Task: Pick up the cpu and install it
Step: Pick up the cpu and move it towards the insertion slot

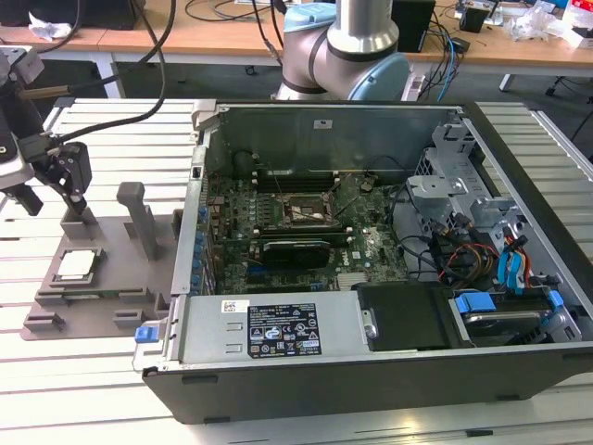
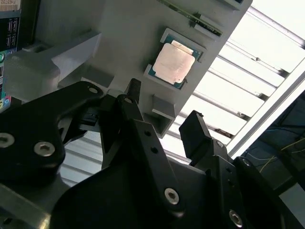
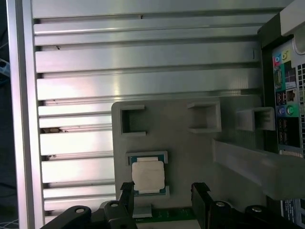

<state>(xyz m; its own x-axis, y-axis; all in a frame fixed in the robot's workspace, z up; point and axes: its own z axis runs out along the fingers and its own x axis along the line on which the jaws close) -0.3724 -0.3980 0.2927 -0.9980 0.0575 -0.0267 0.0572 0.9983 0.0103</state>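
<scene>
Gripper point(image 1: 76, 199), jaws apart and empty, cpu point(image 1: 76, 264) seated in grey fixture tray point(image 1: 116, 278), 6 o'clock from gripper, exterior view.

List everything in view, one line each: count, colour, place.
cpu: one, silvery, lying in the tray's recess.
tray: one, grey, on the table beside the case, at the exterior view's left.
case: one, black and grey, open, on the table.
motherboard: one, green, inside the case.
table: one, slatted silver metal, under it all.
desk: one, wooden, behind.
arm: one, grey and blue, behind the case.
gripper: one, black, open, above the tray near the cpu.
</scene>
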